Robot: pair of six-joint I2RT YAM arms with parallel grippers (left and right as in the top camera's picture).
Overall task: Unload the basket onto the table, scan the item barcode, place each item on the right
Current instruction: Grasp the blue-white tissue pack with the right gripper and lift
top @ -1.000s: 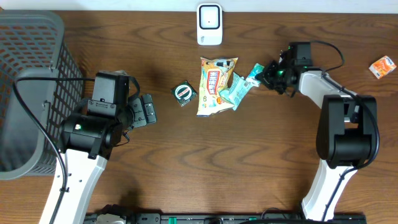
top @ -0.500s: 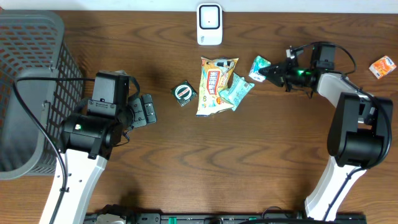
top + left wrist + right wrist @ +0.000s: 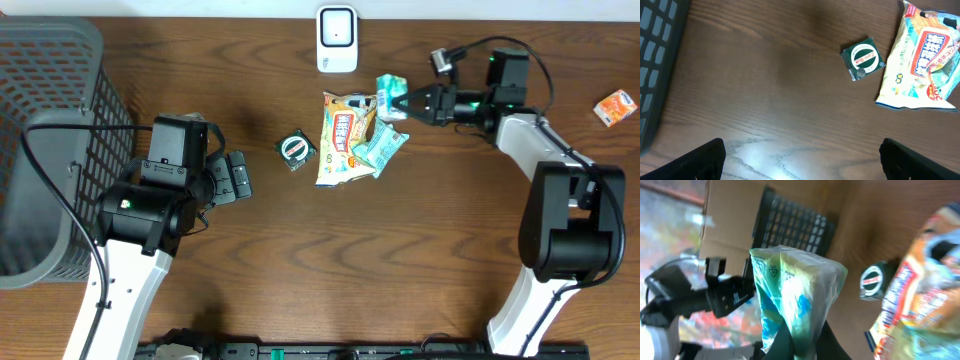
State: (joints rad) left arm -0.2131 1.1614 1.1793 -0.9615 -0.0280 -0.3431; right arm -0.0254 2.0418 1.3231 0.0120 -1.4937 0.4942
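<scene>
Currently the right gripper (image 3: 408, 101) is clamped on the green-white packet (image 3: 390, 88). It holds the packet over the top-right corner of the snack bag (image 3: 345, 135), near the white scanner (image 3: 337, 38), to its lower right. Left gripper (image 3: 240, 177) has its jaws wide and empty, near the basket (image 3: 50, 60). Square green box (image 3: 296, 150) sits just left of the snack bag.

Dark wood-grain table (image 3: 330, 270), grey mesh basket (image 3: 60, 38) at left, soft glare (image 3: 760, 150)
</scene>
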